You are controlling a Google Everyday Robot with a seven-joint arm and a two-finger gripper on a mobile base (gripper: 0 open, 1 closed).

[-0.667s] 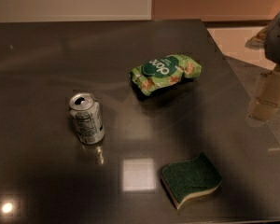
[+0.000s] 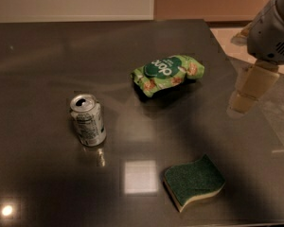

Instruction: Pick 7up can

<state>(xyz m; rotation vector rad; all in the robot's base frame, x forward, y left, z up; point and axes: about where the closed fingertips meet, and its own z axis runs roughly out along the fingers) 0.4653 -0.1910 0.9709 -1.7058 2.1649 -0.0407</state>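
The 7up can (image 2: 87, 119) stands up straight on the dark table (image 2: 47, 56), at about 9 o'clock from the middle. Its top faces up and nothing is touching it. It has not moved since a moment ago.

The gripper (image 2: 242, 103) hangs in the air over the right edge of the table, at about 3 o'clock, far from the can. It has come a little way in toward the table, and the grey arm (image 2: 274, 27) above it looks bigger now. The gripper is spread wide.

A green snack bag (image 2: 168, 74) lies at about 1 o'clock. A green sponge (image 2: 194, 182) lies at about 5 o'clock. Both are where they were.
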